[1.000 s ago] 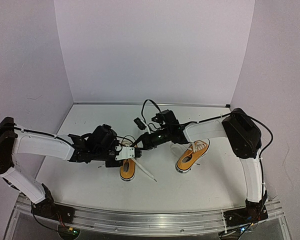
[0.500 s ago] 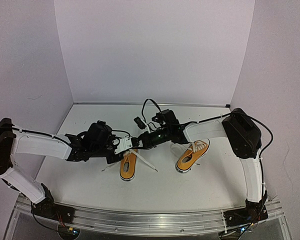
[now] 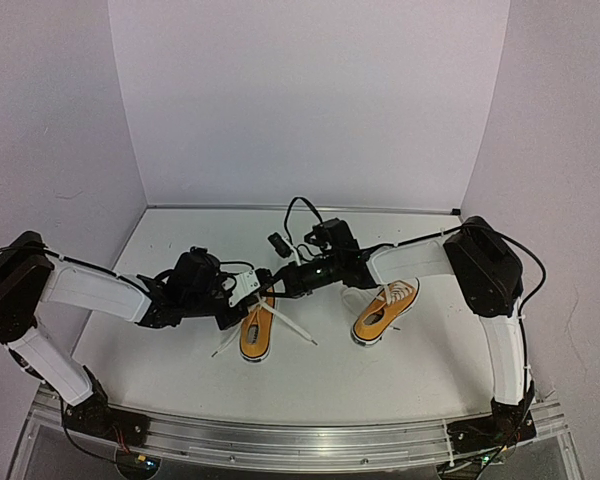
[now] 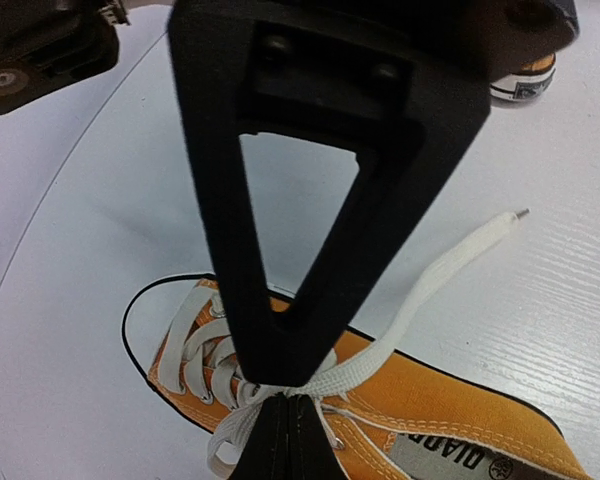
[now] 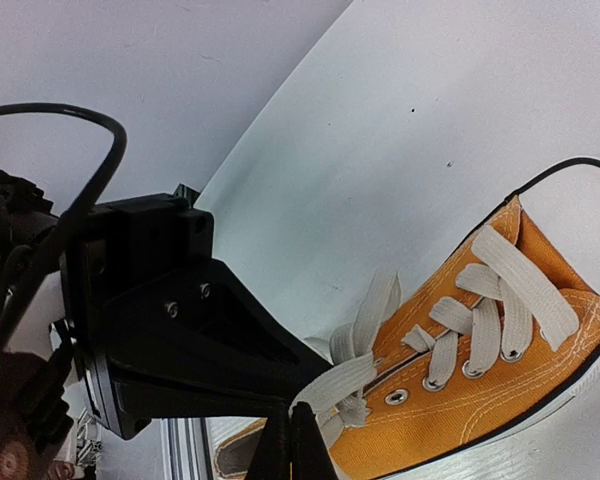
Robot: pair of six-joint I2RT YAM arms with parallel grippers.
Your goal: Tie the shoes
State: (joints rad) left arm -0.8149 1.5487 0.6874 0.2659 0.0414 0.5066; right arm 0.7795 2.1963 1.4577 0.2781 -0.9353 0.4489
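Your left pincer (image 4: 285,430) was pressed together on the white lace (image 4: 435,275) of the first shoe (image 3: 255,338), which lay directly beneath its tips on the table (image 3: 160,350). From that pinch one strand ran out toward the right-arm side and lay loose on the tabletop, ending in its aglet. A second strand trailed off the shoe's other side. Tip to tip against it, your right pincer (image 5: 287,440) was likewise closed on a strand of the same lace, just above the top eyelets. The two black finger frames crowded each other. In the left wrist view the right one's triangular frame blocked most of the middle, and from above both wrists hid the upper part of the shoe. The second shoe (image 3: 385,312) sat well apart from both tips, back beside the right pincer's forearm.
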